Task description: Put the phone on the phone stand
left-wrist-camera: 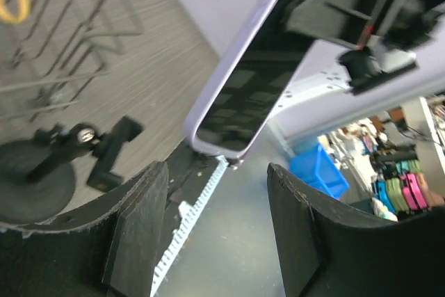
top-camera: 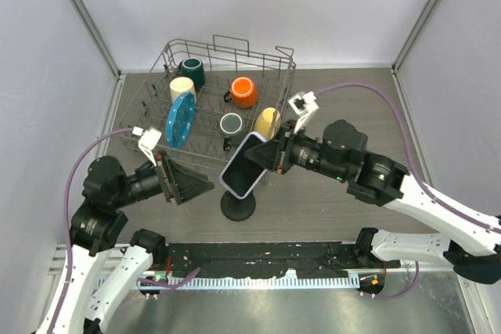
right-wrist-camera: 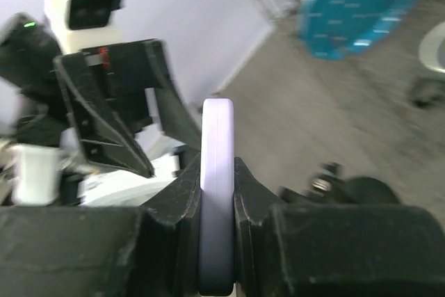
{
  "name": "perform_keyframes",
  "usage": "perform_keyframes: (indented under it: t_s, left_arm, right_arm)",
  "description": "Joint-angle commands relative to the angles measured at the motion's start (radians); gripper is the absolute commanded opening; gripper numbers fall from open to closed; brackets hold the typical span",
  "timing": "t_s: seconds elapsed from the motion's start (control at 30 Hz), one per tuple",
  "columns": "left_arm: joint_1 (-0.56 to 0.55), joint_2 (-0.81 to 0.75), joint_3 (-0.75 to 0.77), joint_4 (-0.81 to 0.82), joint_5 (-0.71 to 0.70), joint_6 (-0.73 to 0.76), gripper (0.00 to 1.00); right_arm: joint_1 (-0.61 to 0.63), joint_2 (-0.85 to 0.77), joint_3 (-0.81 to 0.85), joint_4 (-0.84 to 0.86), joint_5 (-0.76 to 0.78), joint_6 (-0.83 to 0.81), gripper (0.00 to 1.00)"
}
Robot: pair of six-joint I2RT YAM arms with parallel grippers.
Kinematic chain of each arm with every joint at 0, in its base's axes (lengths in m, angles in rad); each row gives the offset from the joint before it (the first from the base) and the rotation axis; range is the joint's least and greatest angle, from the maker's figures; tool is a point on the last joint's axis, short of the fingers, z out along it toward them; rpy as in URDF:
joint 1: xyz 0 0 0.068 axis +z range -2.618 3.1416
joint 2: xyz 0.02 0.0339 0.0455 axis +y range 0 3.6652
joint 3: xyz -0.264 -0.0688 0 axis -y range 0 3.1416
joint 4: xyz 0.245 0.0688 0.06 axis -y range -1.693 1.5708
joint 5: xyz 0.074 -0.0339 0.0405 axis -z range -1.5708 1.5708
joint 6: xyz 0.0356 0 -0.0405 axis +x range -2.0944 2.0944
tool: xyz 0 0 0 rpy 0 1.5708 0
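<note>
My right gripper (top-camera: 264, 156) is shut on the phone (top-camera: 244, 166) and holds it tilted in the air, its black screen up and its pale lilac rim showing. In the right wrist view the phone (right-wrist-camera: 217, 165) stands edge-on, clamped between both jaws. The black phone stand (top-camera: 238, 207) sits on the table right under the phone's lower end. My left gripper (top-camera: 200, 186) is just left of the phone, open and apart from it. In the left wrist view the phone (left-wrist-camera: 243, 95) hangs beyond the empty jaws, and the phone stand (left-wrist-camera: 42, 172) lies at the left.
A wire dish rack (top-camera: 227, 59) stands at the back of the table. It holds a blue plate (top-camera: 180, 119) and several mugs, among them an orange mug (top-camera: 243, 91) and a dark green mug (top-camera: 192, 73). Grey walls close in on both sides.
</note>
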Motion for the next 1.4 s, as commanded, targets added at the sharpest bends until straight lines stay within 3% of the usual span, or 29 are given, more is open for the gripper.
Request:
perform_keyframes:
  t_s: [0.0, 0.17, 0.3, 0.53, 0.73, 0.83, 0.87, 0.97, 1.13, 1.3, 1.37]
  left_arm:
    - [-0.004, 0.083, 0.022, -0.294, -0.126, 0.179, 0.61]
    - [-0.017, 0.109, -0.021, -0.208, -0.136, 0.137, 0.61]
    - [-0.092, 0.146, -0.015, -0.231, -0.313, 0.143, 0.64]
    - [-0.393, 0.216, -0.006, -0.291, -0.708, 0.091, 0.71]
    - [-0.58, 0.282, 0.023, -0.282, -0.923, 0.034, 0.75]
    - [-0.66, 0.316, 0.028, -0.266, -0.987, 0.014, 0.7]
    - [-0.68, 0.337, 0.032, -0.262, -1.02, 0.013, 0.63]
    - [-0.74, 0.38, 0.058, -0.272, -1.073, -0.004, 0.54]
    - [-0.801, 0.422, 0.089, -0.324, -1.216, -0.056, 0.51]
    - [-0.858, 0.466, 0.097, -0.315, -1.267, -0.058, 0.49]
    - [-0.878, 0.474, 0.108, -0.311, -1.302, -0.036, 0.42]
  right_arm:
    - [-0.011, -0.145, -0.014, -0.196, 0.376, -0.078, 0.01]
    - [-0.011, -0.291, -0.042, -0.289, 0.512, -0.096, 0.01]
    - [-0.011, -0.365, -0.036, -0.345, 0.583, -0.114, 0.01]
    - [-0.011, -0.388, -0.028, -0.371, 0.585, -0.128, 0.01]
    - [-0.011, -0.31, -0.028, -0.391, 0.499, -0.164, 0.01]
    - [-0.011, -0.298, -0.034, -0.391, 0.471, -0.176, 0.01]
    - [-0.011, -0.291, -0.037, -0.391, 0.466, -0.179, 0.01]
    - [-0.011, -0.281, -0.036, -0.406, 0.453, -0.191, 0.01]
    - [-0.011, -0.297, -0.051, -0.393, 0.433, -0.199, 0.01]
    - [-0.013, -0.301, -0.06, -0.393, 0.423, -0.193, 0.01]
    - [-0.011, -0.298, -0.066, -0.397, 0.425, -0.19, 0.01]
